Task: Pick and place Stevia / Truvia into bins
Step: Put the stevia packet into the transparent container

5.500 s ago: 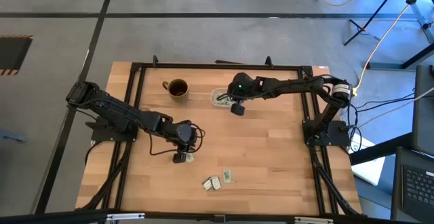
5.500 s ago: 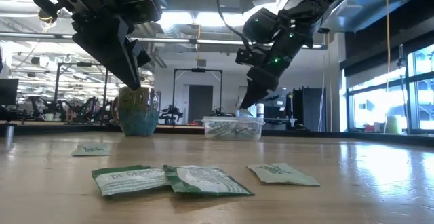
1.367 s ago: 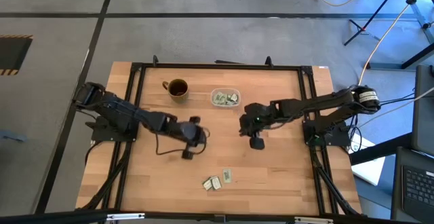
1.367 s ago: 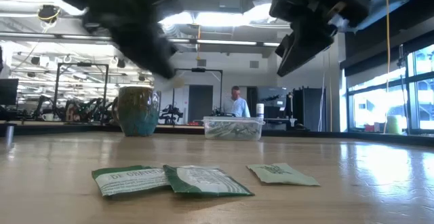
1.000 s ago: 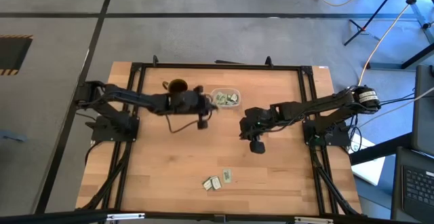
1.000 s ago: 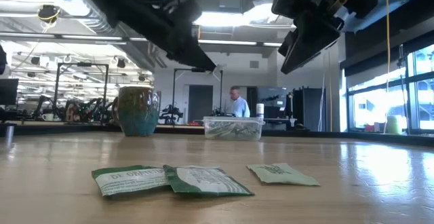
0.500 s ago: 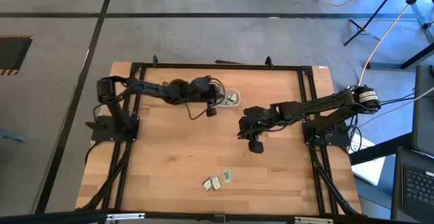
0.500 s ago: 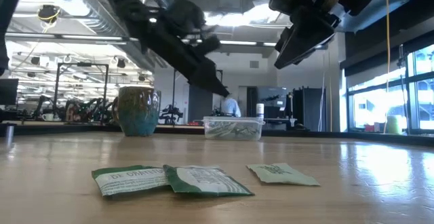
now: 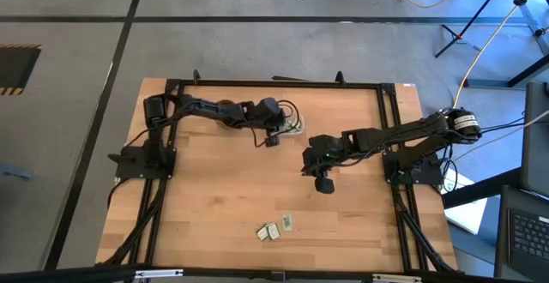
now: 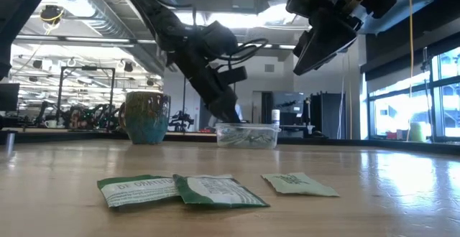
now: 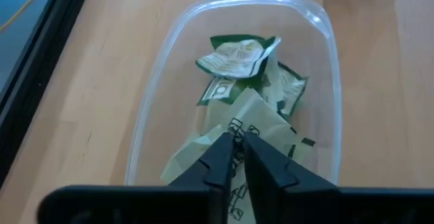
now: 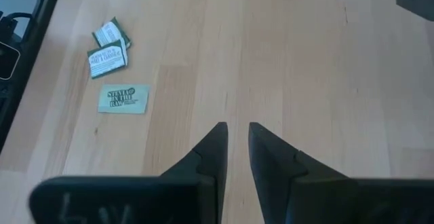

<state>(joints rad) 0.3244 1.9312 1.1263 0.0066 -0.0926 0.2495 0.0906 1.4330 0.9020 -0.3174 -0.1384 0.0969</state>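
Note:
My left gripper (image 9: pixel 273 137) (image 11: pixel 236 141) hovers over the clear plastic bin (image 9: pixel 297 127) (image 10: pixel 248 135) (image 11: pixel 327 75) and is shut on a pale green Stevia sachet (image 11: pixel 254 115). A few crumpled sachets (image 11: pixel 237 56) lie in the bin. My right gripper (image 9: pixel 322 183) (image 12: pixel 237 125) hangs above the middle of the table, narrowly open, holding nothing. Three sachets lie flat near the table's near edge: two side by side (image 9: pixel 268 231) (image 10: pixel 136 190) (image 10: pixel 219 190) and one just right of them (image 9: pixel 288 222) (image 10: pixel 298 184) (image 12: pixel 123 99). My left gripper pinches the pale green sachet between its two fingers, across its flat middle (image 11: pixel 239 125). The fingers (image 10: pixel 231 115) slant down from the table's left, just above the bin's rim. The sachet juts beyond the fingertips over the bin's inside; whether it touches the sachets below, I cannot tell.
A round brown-and-teal mug (image 10: pixel 146 117) stands left of the bin, under my left arm in the high view. A black frame (image 9: pixel 274 84) runs around the table's edges. Bare wood (image 9: pixel 214 189) lies between the bin and the three loose sachets.
My left gripper has swung from beside the mug toward the table's right and come down over the bin, carrying the sachet with it. My right gripper has moved up and away from the bin to above the middle of the table.

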